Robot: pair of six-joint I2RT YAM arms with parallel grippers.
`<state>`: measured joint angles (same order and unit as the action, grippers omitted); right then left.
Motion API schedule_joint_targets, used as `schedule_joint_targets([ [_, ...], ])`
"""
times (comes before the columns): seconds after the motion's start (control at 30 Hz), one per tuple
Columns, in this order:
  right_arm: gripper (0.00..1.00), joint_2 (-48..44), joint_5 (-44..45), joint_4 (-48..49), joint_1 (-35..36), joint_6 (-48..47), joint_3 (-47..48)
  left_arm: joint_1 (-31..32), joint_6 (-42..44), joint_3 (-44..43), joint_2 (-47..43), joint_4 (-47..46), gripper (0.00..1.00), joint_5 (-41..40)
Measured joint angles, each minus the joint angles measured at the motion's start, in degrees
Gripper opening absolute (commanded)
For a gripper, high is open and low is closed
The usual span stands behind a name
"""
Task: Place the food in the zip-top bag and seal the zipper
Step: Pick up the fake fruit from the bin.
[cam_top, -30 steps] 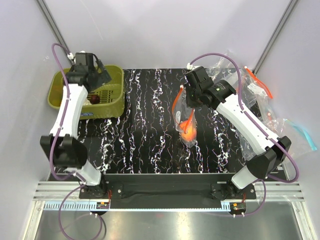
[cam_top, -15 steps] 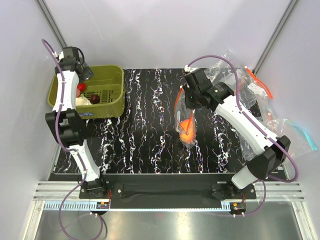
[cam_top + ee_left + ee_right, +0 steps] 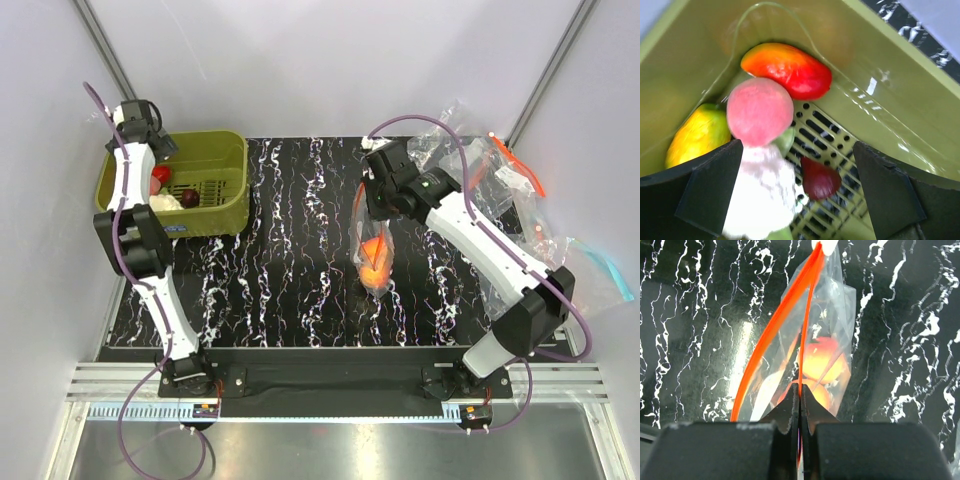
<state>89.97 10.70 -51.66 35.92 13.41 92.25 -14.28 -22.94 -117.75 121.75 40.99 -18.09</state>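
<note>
One peach (image 3: 760, 111) and the plum (image 3: 820, 179) sit in the basket (image 3: 880, 65) under our wide-open left gripper (image 3: 800, 187); we'd centre on the peach. The right gripper (image 3: 800, 390), clenched on the zipper (image 3: 775, 325), dangles the zip-top bag (image 3: 835, 305) over the table (image 3: 280, 280).

light: bright, even | glare: basket wall (image 3: 875, 85) 2 o'clock, table (image 3: 742, 352) 9 o'clock | blur: cauliflower (image 3: 762, 195) soft

The black, white-veined table (image 3: 280, 300) carried an olive-green basket (image 3: 238, 185) at its far left corner and a heap of clear bags (image 3: 520, 215) along its right edge. Near the middle the zip-top bag (image 3: 375, 265) stood upright, its bottom apparently touching.
</note>
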Motion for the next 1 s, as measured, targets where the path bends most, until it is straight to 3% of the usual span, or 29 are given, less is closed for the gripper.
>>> schedule_joint_targets([
  [0.7, 0.0, 8.5, -2.9, 3.8, -1.5, -4.6, 2.1, -4.8, -8.6, -5.7, 12.3, 1.7, 0.93, -2.3],
  [0.73, 0.0, 8.5, -2.9, 3.8, -1.6, -4.6, 2.1, -4.8, -8.7, -5.7, 12.7, 1.8, 0.91, -2.3],
  [0.77, 0.0, 8.5, -2.9, 3.8, -1.6, -4.6, 2.1, -4.7, -8.7, -5.7, 13.1, 2.0, 0.8, -2.2],
  [0.83, 0.0, 8.5, -2.9, 3.8, -1.6, -4.6, 2.1, -4.7, -8.9, -5.7, 13.7, 2.2, 0.72, -1.8],
  [0.87, 0.0, 8.5, -2.9, 3.8, -1.6, -4.6, 2.1, -4.7, -8.8, -5.7, 13.7, 2.2, 0.62, -1.6],
  [0.97, 0.0, 8.5, -2.9, 3.8, -1.7, -4.4, 2.1, -4.8, -8.7, -5.7, 13.8, 2.1, 0.47, -0.8],
  [1.0, 0.0, 8.5, -2.9, 3.8, -1.7, -4.4, 2.1, -4.8, -8.6, -5.7, 13.8, 2.1, 0.46, -0.5],
])
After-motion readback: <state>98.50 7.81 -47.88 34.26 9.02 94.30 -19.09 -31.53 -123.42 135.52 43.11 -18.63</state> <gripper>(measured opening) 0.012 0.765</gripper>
